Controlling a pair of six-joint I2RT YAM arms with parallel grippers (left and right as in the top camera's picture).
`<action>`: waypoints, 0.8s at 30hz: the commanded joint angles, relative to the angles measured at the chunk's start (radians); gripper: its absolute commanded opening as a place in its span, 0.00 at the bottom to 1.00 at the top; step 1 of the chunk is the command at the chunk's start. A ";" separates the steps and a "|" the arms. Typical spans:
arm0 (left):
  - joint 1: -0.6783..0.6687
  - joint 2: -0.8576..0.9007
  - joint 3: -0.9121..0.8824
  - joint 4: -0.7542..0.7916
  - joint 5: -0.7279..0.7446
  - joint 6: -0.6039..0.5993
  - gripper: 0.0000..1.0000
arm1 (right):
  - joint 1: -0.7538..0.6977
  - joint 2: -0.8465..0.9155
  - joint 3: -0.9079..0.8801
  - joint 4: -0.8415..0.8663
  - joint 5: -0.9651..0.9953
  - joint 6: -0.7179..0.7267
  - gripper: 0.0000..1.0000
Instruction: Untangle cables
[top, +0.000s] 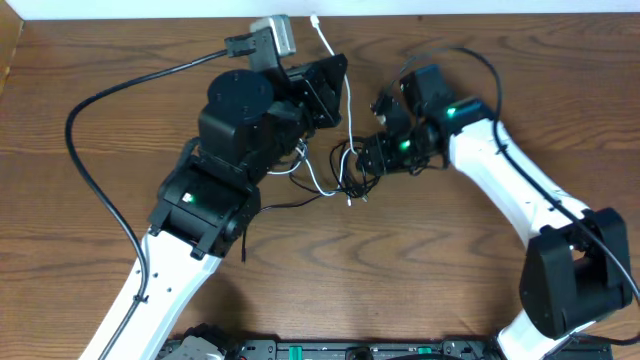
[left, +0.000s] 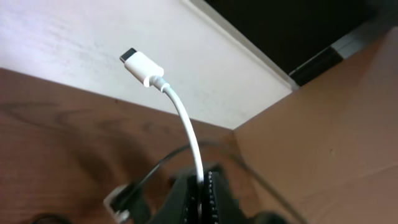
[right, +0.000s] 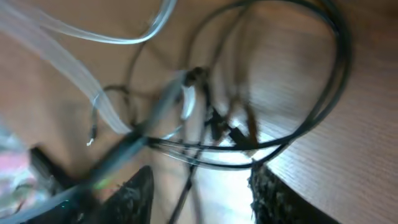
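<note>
Near the table's (top: 450, 290) front edge you have bare wood grain, the two white arm links and the black mounting rail with the arms' black bases. Toward the middle, the black cable (top: 350, 178), a thin glossy cord, lies in a loose knot of overlapping loops, with one strand trailing left across the wood. A pale loop of the white cable (left: 186, 124) runs through that knot.

The right gripper (right: 199, 186) hangs just over the knot. Its dark, rough-textured fingers (right: 140, 196) stand part-way apart and pinch nothing; black loops lie just past the tips. That view is blurred.

Farther back, the left gripper (left: 202, 183) has its jaws closed tight on the white cable, a smooth round cord. From the grip it arcs up to a flat, rounded white plug (left: 142, 67) near the back edge.
</note>
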 joint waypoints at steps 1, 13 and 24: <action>0.055 -0.062 0.009 0.018 0.015 -0.037 0.07 | -0.008 -0.016 -0.103 0.092 0.101 0.129 0.41; 0.389 -0.243 0.009 -0.001 0.039 -0.037 0.08 | -0.242 -0.020 -0.150 0.036 0.436 0.201 0.01; 0.745 -0.225 0.009 -0.035 0.036 -0.002 0.08 | -0.689 -0.021 -0.070 -0.101 0.314 0.095 0.01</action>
